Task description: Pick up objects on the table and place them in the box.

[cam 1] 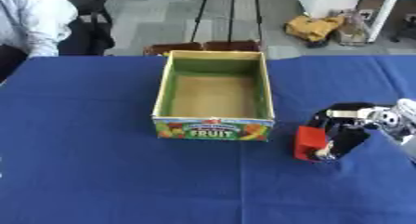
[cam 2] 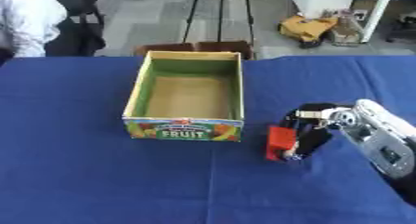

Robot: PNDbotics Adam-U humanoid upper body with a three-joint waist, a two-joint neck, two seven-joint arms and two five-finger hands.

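The right hand (cam 2: 313,125) reached in from the right, its fingers (cam 1: 337,139) curled round a red block (cam 1: 308,142) just right of the box (cam 1: 165,97) (open-topped, "FRUIT" on its front) on the blue worktop (cam 1: 97,172).

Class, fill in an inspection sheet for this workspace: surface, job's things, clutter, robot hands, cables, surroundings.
Surface: blue tablecloth covering the table.
Job's things: open fruit box, looks empty inside; red block just right of it.
Clutter: nothing seen.
Robot hands: right robot hand curled round the red block; left robot hand not in view.
Cables: nothing seen.
Surroundings: grey floor, yellow object beyond the table, person's sleeve at the far left.
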